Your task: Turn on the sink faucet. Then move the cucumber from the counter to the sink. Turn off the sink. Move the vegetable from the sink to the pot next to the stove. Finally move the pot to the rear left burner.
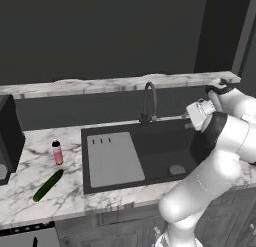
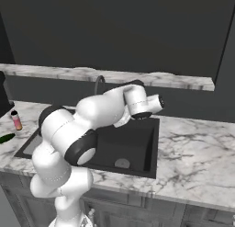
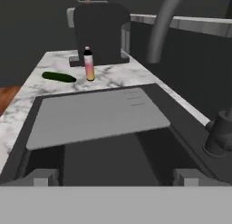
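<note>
The dark gooseneck sink faucet [image 1: 150, 102] stands behind the black sink [image 1: 165, 146]; I see no water in the basin. My gripper [image 3: 115, 177] is open, its fingertips [image 3: 43, 177] wide apart and empty. It hovers over the basin's right part, right of the faucet, and looks left along the sink. The faucet's base [image 3: 221, 137] is close on the right of the hand view. The cucumber [image 1: 48, 185] lies on the white marble counter [image 1: 65, 201] left of the sink, and shows again as cucumber [image 3: 59, 76] far ahead in the hand view.
A pink bottle [image 1: 57, 152] with a black cap stands near the cucumber. A grey drainboard [image 1: 114, 158] covers the sink's left half. A dark boxy appliance [image 1: 7, 138] sits at the counter's left end. A marble ledge [image 1: 125, 83] runs behind the faucet.
</note>
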You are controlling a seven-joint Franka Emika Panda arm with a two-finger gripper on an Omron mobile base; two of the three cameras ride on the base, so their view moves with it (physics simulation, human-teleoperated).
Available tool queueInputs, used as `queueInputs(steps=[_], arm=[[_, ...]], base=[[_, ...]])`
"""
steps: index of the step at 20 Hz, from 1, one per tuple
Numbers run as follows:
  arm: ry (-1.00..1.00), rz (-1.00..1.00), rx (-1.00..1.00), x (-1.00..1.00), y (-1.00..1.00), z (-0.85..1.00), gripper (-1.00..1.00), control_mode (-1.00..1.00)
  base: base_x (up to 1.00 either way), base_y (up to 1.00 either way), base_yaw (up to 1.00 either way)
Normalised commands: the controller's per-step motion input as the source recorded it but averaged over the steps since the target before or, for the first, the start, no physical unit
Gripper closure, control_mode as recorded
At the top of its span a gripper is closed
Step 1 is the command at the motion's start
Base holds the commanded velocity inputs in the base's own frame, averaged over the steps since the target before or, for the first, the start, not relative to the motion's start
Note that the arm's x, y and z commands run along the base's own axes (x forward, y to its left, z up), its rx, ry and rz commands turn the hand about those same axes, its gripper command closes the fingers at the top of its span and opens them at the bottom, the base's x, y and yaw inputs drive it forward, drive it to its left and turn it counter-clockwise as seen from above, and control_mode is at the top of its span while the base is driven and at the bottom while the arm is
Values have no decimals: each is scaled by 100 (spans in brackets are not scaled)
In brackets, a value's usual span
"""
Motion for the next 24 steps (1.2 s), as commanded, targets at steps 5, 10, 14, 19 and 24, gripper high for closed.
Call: queueInputs(steps=[5, 10, 14, 19, 24], arm=[[-12, 0, 0, 20, 35, 0, -100, -100], [-10, 0, 0, 25, 22, 0, -100, -100], [-8, -3, 0, 28, 11, 0, -100, -100], [-5, -2, 0, 16, 0, 0, -100, -100], [-1, -1, 0, 21, 0, 0, -100, -100]], base=[[0, 0, 0], [0, 0, 0], [0, 0, 0], [0, 0, 0], [0, 0, 0]])
